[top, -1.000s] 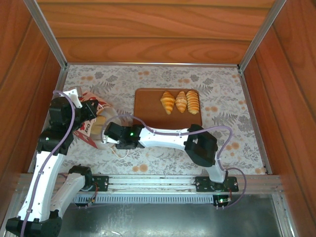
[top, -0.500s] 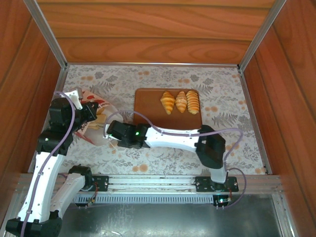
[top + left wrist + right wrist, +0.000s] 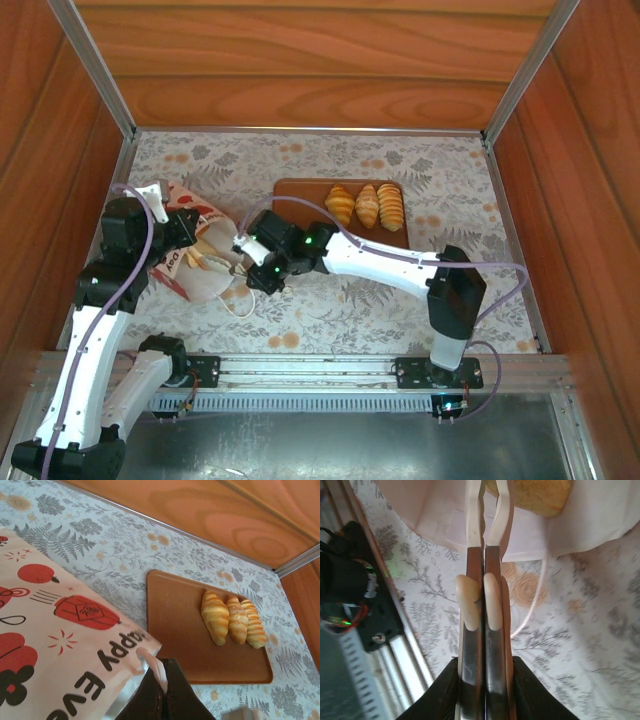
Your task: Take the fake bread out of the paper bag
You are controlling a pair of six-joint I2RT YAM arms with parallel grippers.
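White paper printed with red fruit and dark lettering makes up the paper bag (image 3: 185, 268). It lies at the left of the floral table (image 3: 480, 230), with its mouth turned toward the middle. The left fingers (image 3: 149, 697) are pressed together on the bag's upper edge, with a strip of white paper pinched between them. The right fingers (image 3: 471, 587) stand almost together, with only a thin gap, and point at the bag's mouth. Their pale tips reach the opening, and I cannot tell whether they grip anything there. Just beyond those tips a golden-brown bread piece (image 3: 537, 495) sits inside the bag, partly hidden behind the white paper. A thin white cord handle (image 3: 540, 595) loops out over the table beside the right fingers. The brown tray (image 3: 175, 630) lies near the bag, on its right. On it, three ridged croissants (image 3: 237, 620) lie side by side, touching one another, toward the far right corner. Seen from above, the right arm stretches from its base across the table to the bag, passing just in front of the tray.
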